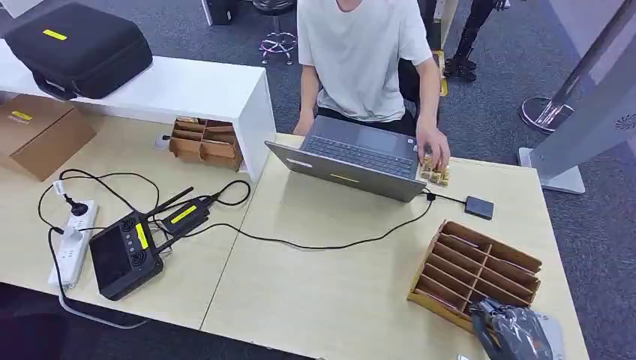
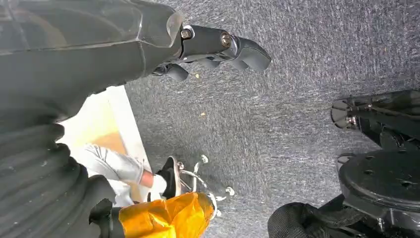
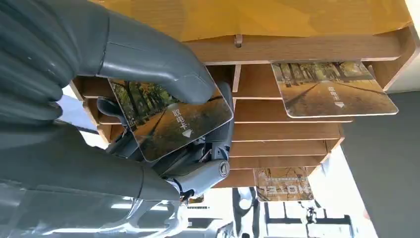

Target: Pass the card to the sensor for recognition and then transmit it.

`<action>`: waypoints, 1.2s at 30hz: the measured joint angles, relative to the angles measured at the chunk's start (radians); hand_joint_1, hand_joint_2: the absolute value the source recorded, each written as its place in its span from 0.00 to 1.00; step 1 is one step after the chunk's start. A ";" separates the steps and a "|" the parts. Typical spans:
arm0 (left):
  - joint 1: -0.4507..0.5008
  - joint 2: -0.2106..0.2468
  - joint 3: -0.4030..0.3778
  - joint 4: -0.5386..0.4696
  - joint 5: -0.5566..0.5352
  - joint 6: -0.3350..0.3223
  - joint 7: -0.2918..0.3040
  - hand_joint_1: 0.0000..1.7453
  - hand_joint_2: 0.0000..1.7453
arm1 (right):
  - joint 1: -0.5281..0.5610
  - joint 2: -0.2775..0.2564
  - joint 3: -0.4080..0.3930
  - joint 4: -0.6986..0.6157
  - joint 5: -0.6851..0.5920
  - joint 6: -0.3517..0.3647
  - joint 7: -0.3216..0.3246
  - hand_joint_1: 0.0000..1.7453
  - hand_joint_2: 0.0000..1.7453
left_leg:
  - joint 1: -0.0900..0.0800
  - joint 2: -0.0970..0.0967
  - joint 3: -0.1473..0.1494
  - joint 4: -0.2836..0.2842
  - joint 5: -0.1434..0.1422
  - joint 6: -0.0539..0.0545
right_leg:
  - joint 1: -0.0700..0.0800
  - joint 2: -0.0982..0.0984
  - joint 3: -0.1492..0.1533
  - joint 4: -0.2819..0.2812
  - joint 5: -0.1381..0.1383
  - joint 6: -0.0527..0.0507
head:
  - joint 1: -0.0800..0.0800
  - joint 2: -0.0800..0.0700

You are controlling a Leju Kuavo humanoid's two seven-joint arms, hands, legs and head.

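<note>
At the lower right of the head view, the right hand (image 1: 512, 330) sits at the near end of the wooden card rack (image 1: 480, 268) on the light wood surface (image 1: 315, 292). In the right wrist view its thumb and fingers (image 3: 218, 171) pinch a key card (image 3: 171, 121) printed with a tree-lined path, just in front of the rack's slots; a matching card (image 3: 334, 89) rests in a neighbouring slot and another card (image 3: 283, 184) sticks out of a further one. The small black sensor (image 1: 479, 207) lies right of centre, cabled to the laptop (image 1: 352, 157) at which a person (image 1: 364, 56) sits. The left hand (image 2: 218, 47) hangs over grey carpet (image 2: 277, 119), fingers curled in, grasping nothing.
</note>
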State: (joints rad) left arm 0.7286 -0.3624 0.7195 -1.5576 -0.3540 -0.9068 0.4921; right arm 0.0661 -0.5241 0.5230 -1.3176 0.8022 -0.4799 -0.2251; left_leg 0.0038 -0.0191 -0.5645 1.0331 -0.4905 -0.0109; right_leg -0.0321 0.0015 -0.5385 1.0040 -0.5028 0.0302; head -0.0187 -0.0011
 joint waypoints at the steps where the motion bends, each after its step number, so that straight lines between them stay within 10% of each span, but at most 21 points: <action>1: 0.000 0.000 0.000 0.000 0.001 0.000 0.001 0.00 1.00 | 0.000 0.001 0.000 0.001 0.000 0.000 -0.002 1.00 1.00 | 0.000 0.000 0.000 0.000 0.000 0.000 | 0.000 0.000 0.000 0.000 0.000 0.000 | 0.000 0.000; 14: 0.000 0.000 0.000 0.000 -0.021 -0.006 -0.008 0.00 1.00 | -0.017 0.006 -0.018 -0.053 0.009 -0.013 -0.055 1.00 1.00 | 0.000 0.000 -0.001 0.000 0.001 0.001 | 0.000 0.000 0.002 0.001 0.001 0.000 | 0.000 0.000; 36: -0.055 0.000 0.068 0.019 -0.194 -0.103 -0.118 0.00 1.00 | -0.381 -0.003 -0.082 -0.290 0.007 0.066 -0.064 1.00 1.00 | 0.000 0.000 -0.003 0.000 0.005 0.000 | 0.000 0.001 -0.001 0.001 0.004 -0.001 | 0.000 0.000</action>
State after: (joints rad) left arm 0.6735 -0.3620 0.7870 -1.5385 -0.5478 -1.0102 0.3738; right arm -0.3153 -0.5268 0.4406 -1.6075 0.8095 -0.4143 -0.2895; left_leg 0.0038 -0.0186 -0.5673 1.0331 -0.4858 -0.0113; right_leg -0.0321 0.0022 -0.5391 1.0049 -0.4986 0.0290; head -0.0191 -0.0011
